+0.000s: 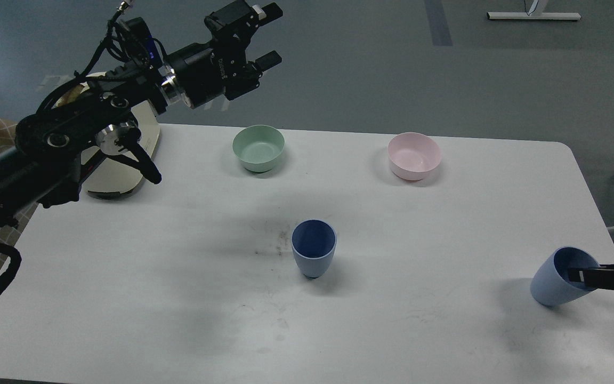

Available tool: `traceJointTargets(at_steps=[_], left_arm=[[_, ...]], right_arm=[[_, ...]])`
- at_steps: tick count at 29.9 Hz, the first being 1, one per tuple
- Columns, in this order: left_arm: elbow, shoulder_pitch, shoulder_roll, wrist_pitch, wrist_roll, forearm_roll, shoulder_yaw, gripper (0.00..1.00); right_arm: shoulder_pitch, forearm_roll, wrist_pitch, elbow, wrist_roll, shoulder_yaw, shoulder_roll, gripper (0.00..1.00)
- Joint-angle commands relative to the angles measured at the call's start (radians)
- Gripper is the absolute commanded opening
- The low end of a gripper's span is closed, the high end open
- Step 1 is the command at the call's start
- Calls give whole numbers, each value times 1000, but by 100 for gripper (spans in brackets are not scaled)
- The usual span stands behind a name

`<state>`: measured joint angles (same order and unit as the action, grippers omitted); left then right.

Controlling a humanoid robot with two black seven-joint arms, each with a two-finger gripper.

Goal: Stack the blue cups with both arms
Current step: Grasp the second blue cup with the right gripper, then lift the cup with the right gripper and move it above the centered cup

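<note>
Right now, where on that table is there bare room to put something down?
The widest bare stretch of the table lies left of the middle blue cup. There is also room between it and the tilted blue cup at the right gripper. The back is tighter: green bowl, pink bowl.

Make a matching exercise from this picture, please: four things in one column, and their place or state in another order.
Things:
1. mint-green bowl
2. pink bowl
3. middle blue cup
4. right blue cup

States:
A. tilted, right gripper finger inside its rim
B. far side of the table, left
C. upright, untouched
D. far side, right

Pairs: 1-B, 2-D, 3-C, 4-A
</note>
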<state>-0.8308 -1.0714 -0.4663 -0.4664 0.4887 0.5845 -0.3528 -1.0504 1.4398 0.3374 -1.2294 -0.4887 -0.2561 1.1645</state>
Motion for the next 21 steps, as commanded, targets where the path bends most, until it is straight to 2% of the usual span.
traceJointTargets(at_steps=[1, 12, 15, 17, 21], left_arm=[[-8, 1, 0, 2, 0, 0, 0, 97], [-8, 7, 2, 2, 0, -2, -2, 97], [-8, 7, 2, 2, 0, -2, -2, 97], [-8, 7, 2, 0, 0, -2, -2, 97], [-8, 7, 3, 2, 0, -2, -2, 97]], right_arm=[[6, 1, 0, -1, 0, 3, 1, 0], [-28, 2, 11, -51, 0, 40, 54, 0], [-111, 4, 22, -104, 0, 40, 99, 0], [-190, 5, 64, -110, 0, 40, 107, 0], [-290, 8, 120, -93, 0, 37, 52, 0]])
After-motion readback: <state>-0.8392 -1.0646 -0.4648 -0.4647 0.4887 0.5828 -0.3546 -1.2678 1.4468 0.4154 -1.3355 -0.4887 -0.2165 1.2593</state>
